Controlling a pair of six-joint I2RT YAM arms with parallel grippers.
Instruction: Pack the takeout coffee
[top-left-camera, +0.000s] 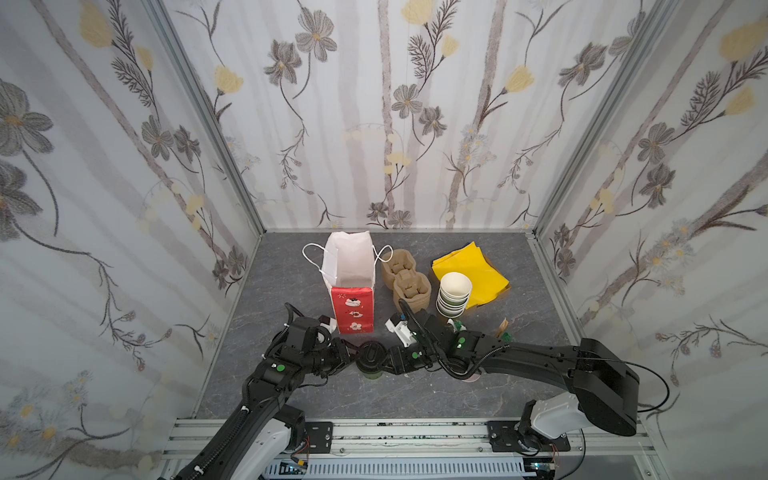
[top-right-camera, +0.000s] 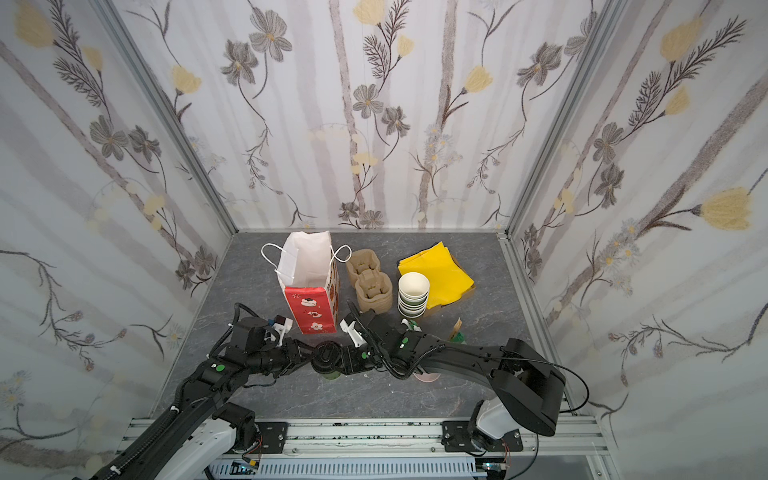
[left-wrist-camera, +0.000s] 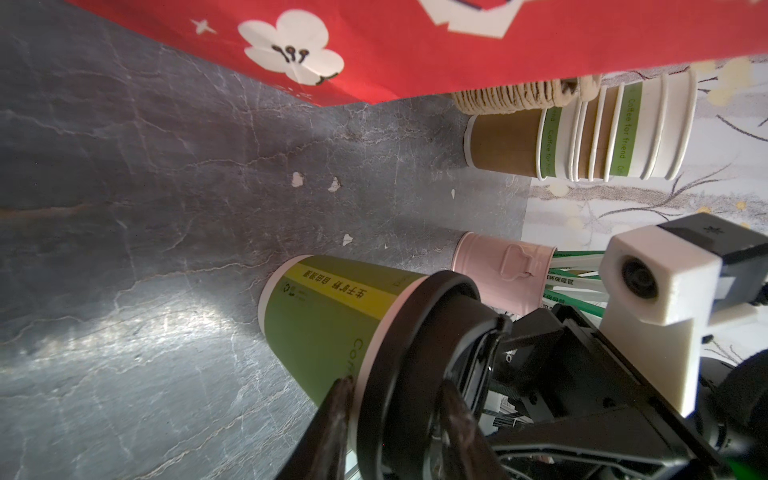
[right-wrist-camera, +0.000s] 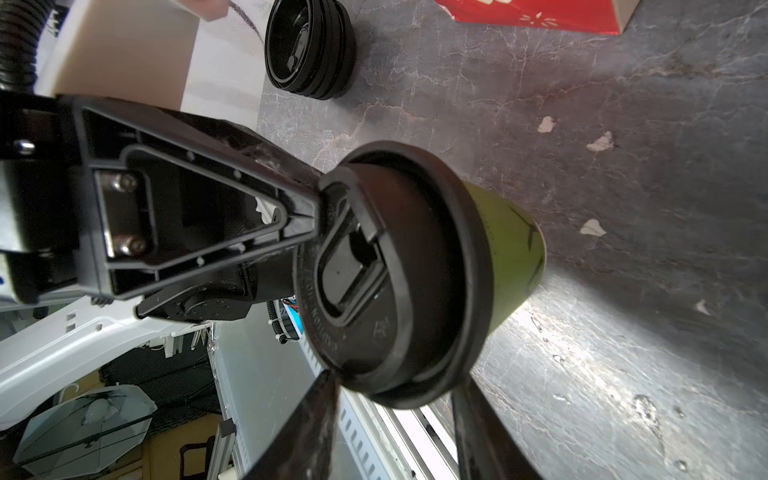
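The takeout coffee (top-left-camera: 371, 360) (top-right-camera: 326, 356) is a green paper cup with a black sip lid, standing on the grey table in front of the red bag. My left gripper (top-left-camera: 356, 360) (left-wrist-camera: 395, 401) comes from the left and is shut on the cup's top edge. One of its fingers (left-wrist-camera: 337, 399) lies on the cup wall under the rim, its partner on top of the lid. My right gripper (top-left-camera: 387, 360) (right-wrist-camera: 397, 384) reaches in from the right and straddles the lid (right-wrist-camera: 395, 270) loosely. One of its fingers (right-wrist-camera: 328, 384) touches the lid's top, its partner stands just off the rim.
A red paper bag (top-left-camera: 352, 307) stands open behind the cup. To its right are a pulp cup carrier (top-left-camera: 405, 278), a stack of lidless cups (top-left-camera: 454, 295) and yellow napkins (top-left-camera: 473, 270). A pink cup of straws (left-wrist-camera: 503, 270) stands close by, a stack of black lids (right-wrist-camera: 309, 50) farther left.
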